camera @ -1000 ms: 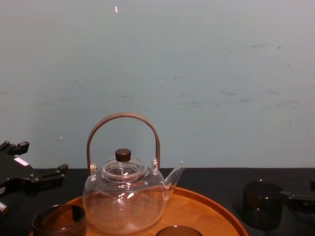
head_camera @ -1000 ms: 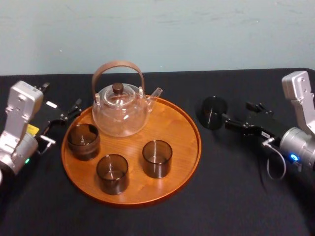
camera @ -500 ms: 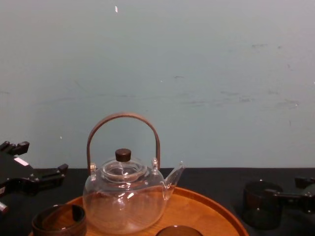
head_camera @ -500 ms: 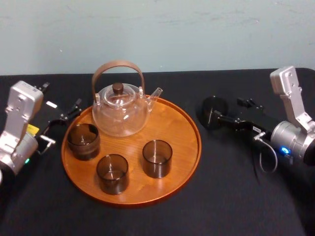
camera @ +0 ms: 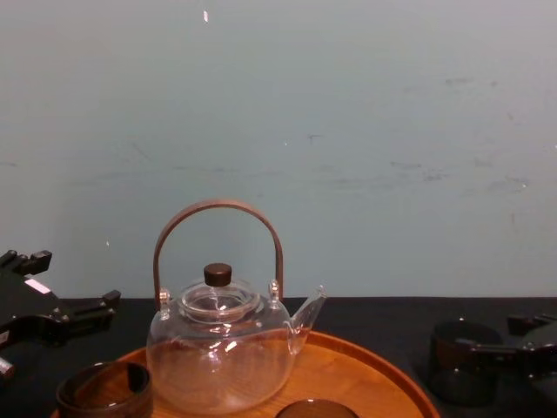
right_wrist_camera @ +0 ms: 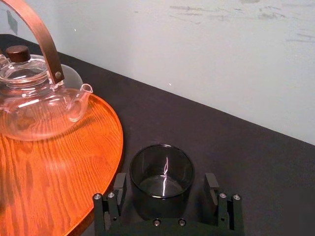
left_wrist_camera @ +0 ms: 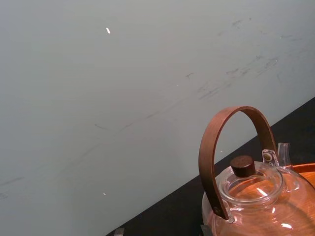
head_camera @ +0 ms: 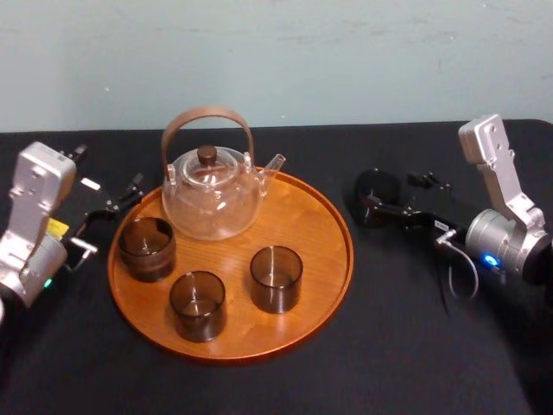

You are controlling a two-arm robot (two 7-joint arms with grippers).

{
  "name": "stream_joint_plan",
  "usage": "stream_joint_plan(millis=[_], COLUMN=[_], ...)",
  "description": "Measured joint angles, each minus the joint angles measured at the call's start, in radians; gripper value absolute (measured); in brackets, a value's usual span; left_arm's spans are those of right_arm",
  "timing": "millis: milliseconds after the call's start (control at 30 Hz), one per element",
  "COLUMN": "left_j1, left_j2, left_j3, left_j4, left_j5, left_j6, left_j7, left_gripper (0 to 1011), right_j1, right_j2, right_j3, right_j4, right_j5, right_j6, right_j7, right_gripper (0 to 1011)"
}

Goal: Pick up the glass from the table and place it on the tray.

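Head view shows a table (head_camera: 389, 346) covered in black cloth, set against a plain pale blue-green wall (head_camera: 346, 52). A round orange-brown wooden tray (head_camera: 321, 255) lies at the middle of the cloth. On it stand a clear glass teapot (head_camera: 210, 197) with an arched brown handle, its spout aimed to the robot's right, and three dark smoked glasses (head_camera: 276, 278) grouped in front of the pot.

The right arm comes in from the right edge, its black forearm low and nearly level over the cloth and aimed at the tray, with a silver link rising behind the wrist. The right gripper (right_wrist_camera: 165, 179) is spread around the glass (head_camera: 376, 192), one finger on each side. The right wrist view shows a thin gap on both sides, so nothing is clamped.

That glass stands on the cloth just off the tray's right rim, near the spout side. It is upright, its mouth facing up and its long axis vertical.

The left gripper (head_camera: 111, 207) rests parked just beside the tray's left rim.
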Motion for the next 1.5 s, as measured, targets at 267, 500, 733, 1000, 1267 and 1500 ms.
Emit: stream_joint_plan(millis=[267,500,733,1000,1267,1500], left_j1=[0.000,0.000,0.000,0.000,0.000,0.000], left_j2=[0.000,0.000,0.000,0.000,0.000,0.000], left_j3=[0.000,0.000,0.000,0.000,0.000,0.000], left_j4=[0.000,0.000,0.000,0.000,0.000,0.000], left_j5=[0.000,0.000,0.000,0.000,0.000,0.000], left_j6=[0.000,0.000,0.000,0.000,0.000,0.000], left_j7=[0.000,0.000,0.000,0.000,0.000,0.000], left_gripper=[1001,1001,1001,1001,1001,1001], right_j1=[0.018,0.034,0.044,0.054,0.059,0.062], right_j2=[-0.011,-0.022,-0.031,-0.041,-0.046,-0.048], right_j3=[-0.009,-0.018,-0.022,-0.026,-0.028,-0.030], right_j4=[0.021,0.038,0.055,0.073,0.085,0.092], right_j5=[-0.013,-0.026,-0.034,-0.041,-0.048,-0.053], right_j6=[-0.003,-0.004,-0.011,-0.014,-0.012,-0.009], right_j7=[0.004,0.007,0.009,0.010,0.010,0.013], right_gripper=[1003,1002,1003,1003,1003,1002])
